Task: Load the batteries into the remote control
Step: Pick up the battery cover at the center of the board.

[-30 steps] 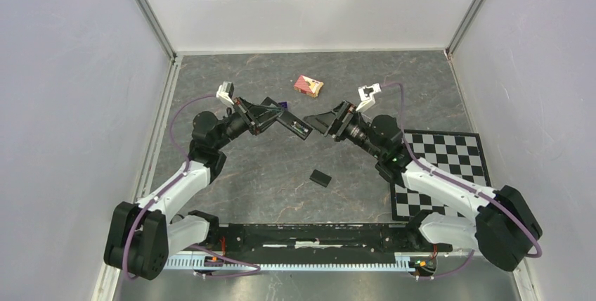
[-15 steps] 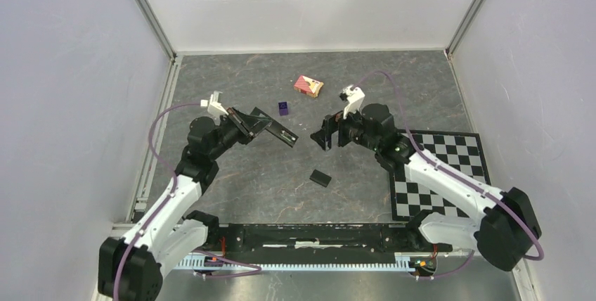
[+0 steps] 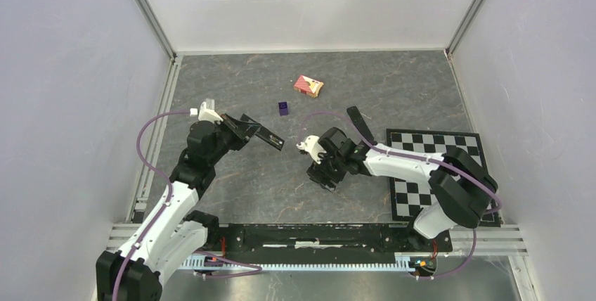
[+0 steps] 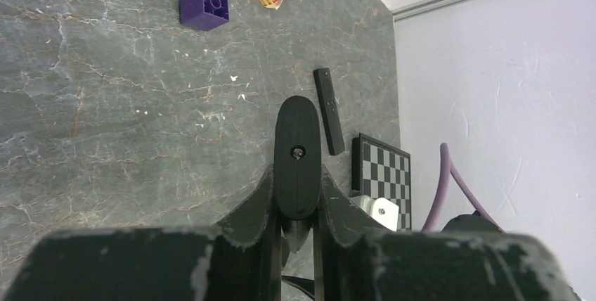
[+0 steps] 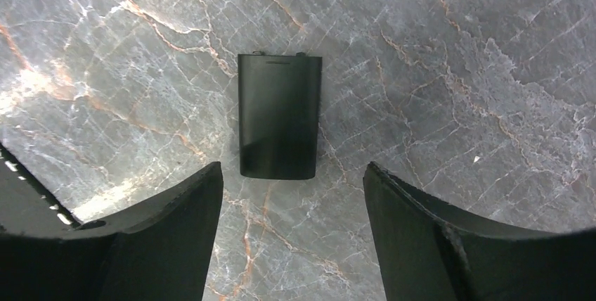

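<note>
My left gripper (image 3: 244, 129) is shut on the remote control (image 3: 266, 134), a slim black bar held above the table left of centre. In the left wrist view the remote control (image 4: 296, 146) shows edge-on, clamped between the fingers of the left gripper (image 4: 297, 206). My right gripper (image 3: 325, 174) hangs open near the table's middle. In the right wrist view a small flat black cover (image 5: 279, 125) lies on the table just ahead of the open right gripper (image 5: 292, 188), untouched. The batteries are out of view.
A purple cube (image 3: 282, 108) and a red-and-white box (image 3: 308, 86) lie toward the back. A second slim black bar (image 3: 359, 124) rests beside the checkerboard mat (image 3: 436, 167) at the right. White walls close in the left, back and right sides.
The right arm has swung away from the remote control, down over the small black cover. The left arm has drawn back to the left with the remote control in it.
</note>
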